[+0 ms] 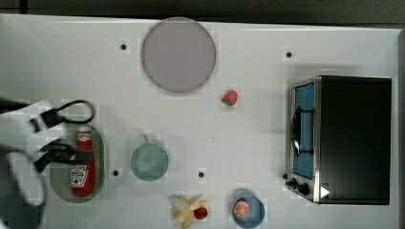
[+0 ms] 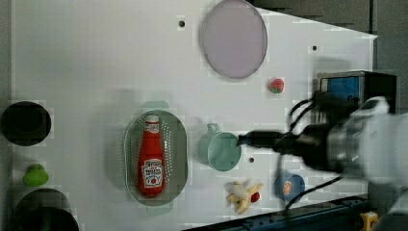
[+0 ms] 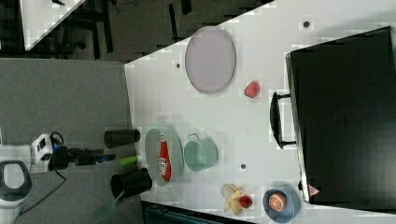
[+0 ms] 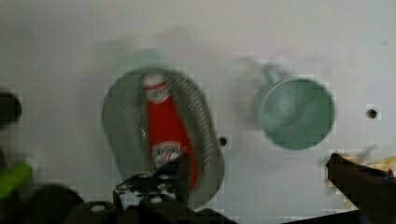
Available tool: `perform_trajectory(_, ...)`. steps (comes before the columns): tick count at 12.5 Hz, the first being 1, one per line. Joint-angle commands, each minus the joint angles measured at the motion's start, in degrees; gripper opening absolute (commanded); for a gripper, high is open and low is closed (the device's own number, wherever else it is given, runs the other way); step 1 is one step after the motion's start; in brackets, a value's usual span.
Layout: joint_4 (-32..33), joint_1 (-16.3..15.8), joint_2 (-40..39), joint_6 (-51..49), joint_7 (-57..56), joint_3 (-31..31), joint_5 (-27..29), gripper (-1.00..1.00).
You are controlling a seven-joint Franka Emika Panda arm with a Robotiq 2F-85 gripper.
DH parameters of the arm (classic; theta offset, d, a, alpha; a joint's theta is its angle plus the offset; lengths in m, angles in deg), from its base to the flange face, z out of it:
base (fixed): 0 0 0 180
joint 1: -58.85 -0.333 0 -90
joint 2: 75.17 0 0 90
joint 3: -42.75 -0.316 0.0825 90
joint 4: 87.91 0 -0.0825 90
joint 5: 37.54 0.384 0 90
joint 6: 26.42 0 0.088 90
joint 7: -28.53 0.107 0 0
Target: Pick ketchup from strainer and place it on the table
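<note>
The ketchup (image 1: pixel 83 164), a red bottle with a white cap, lies lengthwise in the pale green strainer (image 1: pixel 101 157) at the top view's lower left. The left view gives an unobstructed look at the ketchup (image 2: pixel 151 159) and the strainer (image 2: pixel 175 154). My gripper (image 4: pixel 259 161) is open and holds nothing; one dark finger (image 4: pixel 183 168) hangs over the bottle's label end and the other is far off beside it. The gripper (image 3: pixel 108 157) hovers well above the white table (image 1: pixel 248 133). In the top view my arm covers the strainer's left rim.
A teal mug (image 1: pixel 149 161) stands right beside the strainer. A grey-lilac plate (image 1: pixel 178 54), a strawberry (image 1: pixel 230 98), a toaster oven (image 1: pixel 344 138), a banana (image 1: pixel 185 210) and a blue bowl with an orange (image 1: pixel 247 210) lie farther off. Black cups (image 2: pixel 25 122) sit at the left view's left.
</note>
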Motion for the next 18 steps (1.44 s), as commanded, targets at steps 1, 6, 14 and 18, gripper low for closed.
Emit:
perform_trajectory(1,3.17,0.27,-2.56,4.28,2.02,-4.41,0.09,1.00)
perform_trajectory(6,15.31,-0.14,-7.34,26.51,2.66,-8.66,-0.39,1.00)
perform_trajectory(14,24.71,-0.24,-22.45,52.85,3.02,-7.55,-4.46,1.00)
perform_trajectory(18,24.41,-1.39,-29.39,57.15,3.30,-5.85,-4.79,1.00)
